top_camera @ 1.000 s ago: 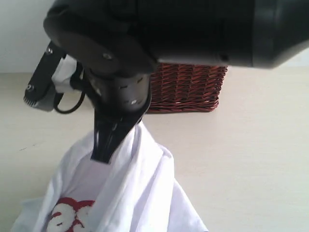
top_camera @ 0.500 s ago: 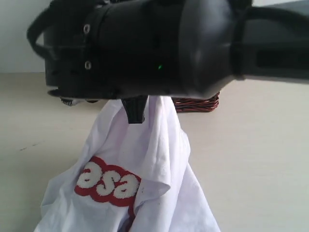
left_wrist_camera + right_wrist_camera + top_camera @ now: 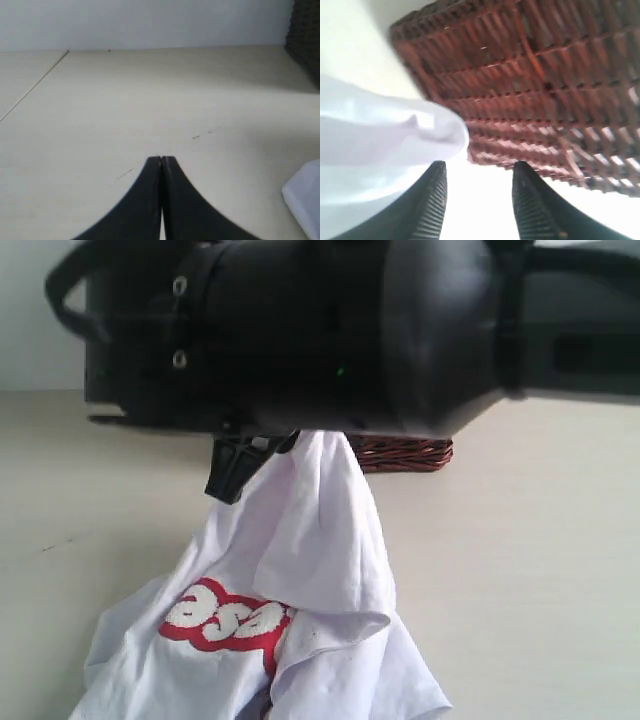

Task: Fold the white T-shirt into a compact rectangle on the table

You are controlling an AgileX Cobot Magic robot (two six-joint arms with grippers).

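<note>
My right pincer (image 3: 480,167) has its jaws parted, with a bunched fold of the white T-shirt (image 3: 310,540) against the outside of one finger. Below it the rest of the shirt drapes onto the surface (image 3: 520,560), red-edged letters showing. The wicker basket (image 3: 410,452) sits just beyond that pincer. My left pincer (image 3: 161,159) is closed on nothing, a shirt edge nearby.

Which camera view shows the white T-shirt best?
The exterior view. It shows much of the white T-shirt, bunched up, with its red-outlined letters, hanging from under the black arm down to the table. The right wrist view shows only a white fold; the left wrist view only a small white corner.
</note>
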